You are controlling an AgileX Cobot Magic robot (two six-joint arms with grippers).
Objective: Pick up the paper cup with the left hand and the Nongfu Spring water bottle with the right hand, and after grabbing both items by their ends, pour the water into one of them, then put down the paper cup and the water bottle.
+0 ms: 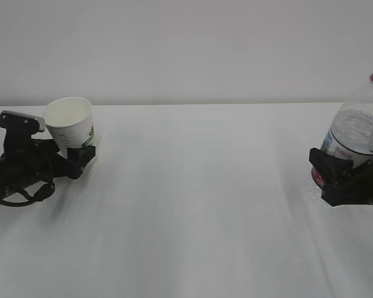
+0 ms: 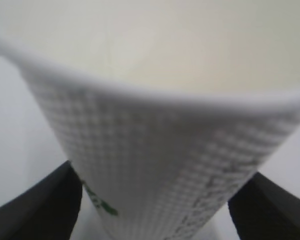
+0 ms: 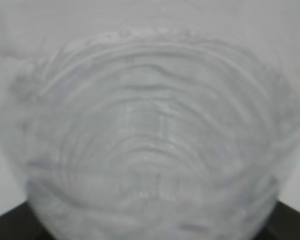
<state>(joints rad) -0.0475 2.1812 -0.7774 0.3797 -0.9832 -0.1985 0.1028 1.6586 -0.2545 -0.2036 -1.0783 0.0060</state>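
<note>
Exterior view, left to right. Item: left hand [image 1: 81, 155], black, centre-left of frame; jaws spread wide and not yet closed round the lower end of the paper cup [image 1: 71, 124]. Cup white, green mark on its side, tilted with its open mouth toward upper left, resting on the table [image 1: 199, 205]. Item: table, plain white, bare across the middle of the frame; soft shadows under both arms. Item: wall [image 1: 186, 43], plain pale grey, filling the upper third. Item: right hand [image 1: 336, 177], black, at the right edge; jaws partly spread and clamped on the lower body of the Nongfu Spring water bottle [image 1: 357, 133]. Bottle clear, ribbed, red neck ring at upper right corner, leaning slightly, top cut by the frame.

Left wrist view: cup fills the frame, black fingers [image 2: 40, 205] at both lower corners by its sides.

Right wrist view: bottle's ribbed body fills the frame, blurred; dark fingers at the lower corners.
</note>
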